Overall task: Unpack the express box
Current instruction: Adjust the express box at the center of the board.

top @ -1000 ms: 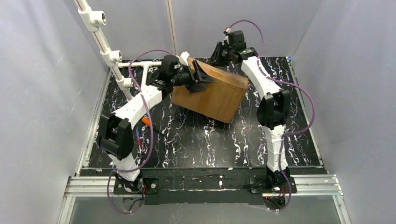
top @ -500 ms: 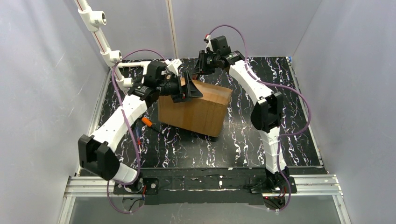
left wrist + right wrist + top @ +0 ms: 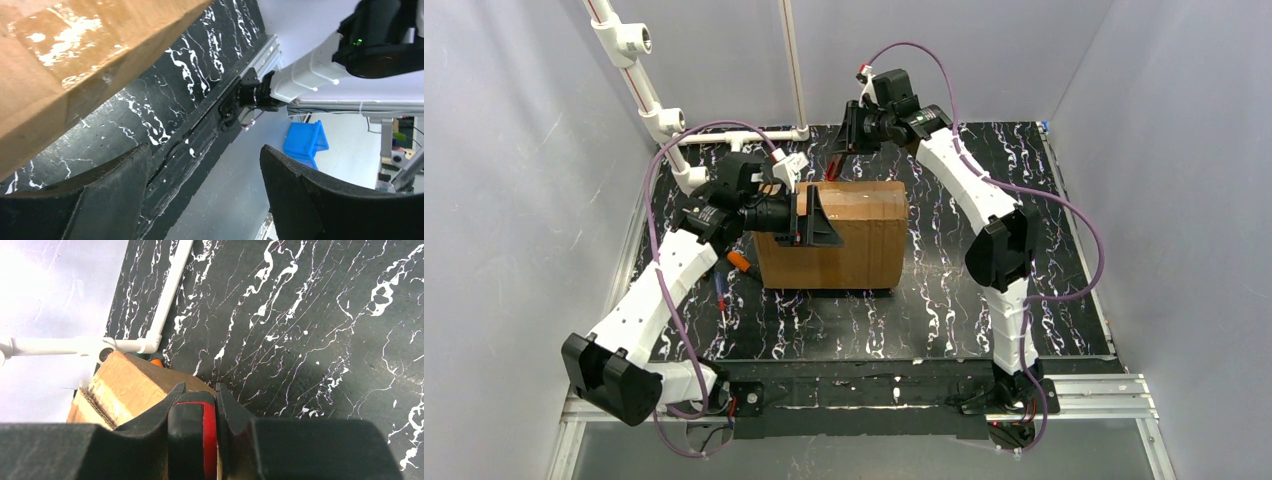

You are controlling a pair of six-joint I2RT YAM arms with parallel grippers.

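Note:
The express box [image 3: 849, 240], a brown cardboard carton, lies flat on the black marbled table. My left gripper [image 3: 817, 215] is open and empty over the box's left end. In the left wrist view the box [image 3: 60, 55] fills the upper left, and nothing is between the left gripper's [image 3: 205, 157] jaws. My right gripper [image 3: 841, 150] hovers behind the box's far edge, shut on a black-and-red tool [image 3: 197, 435]. The right wrist view shows the box's corrugated edge [image 3: 117, 387] just left of that gripper [image 3: 200, 395].
An orange object [image 3: 741, 261] and a thin pen-like item [image 3: 722, 297] lie left of the box. A white pipe frame [image 3: 674, 130] stands at the back left. An aluminium rail [image 3: 1084, 392] runs along the near edge. A blue bin [image 3: 305, 142] sits beyond the table.
The box has come down from a tilted pose and moved left and nearer, now lying flat. My left arm swung left with it. My right gripper moved left along the back.

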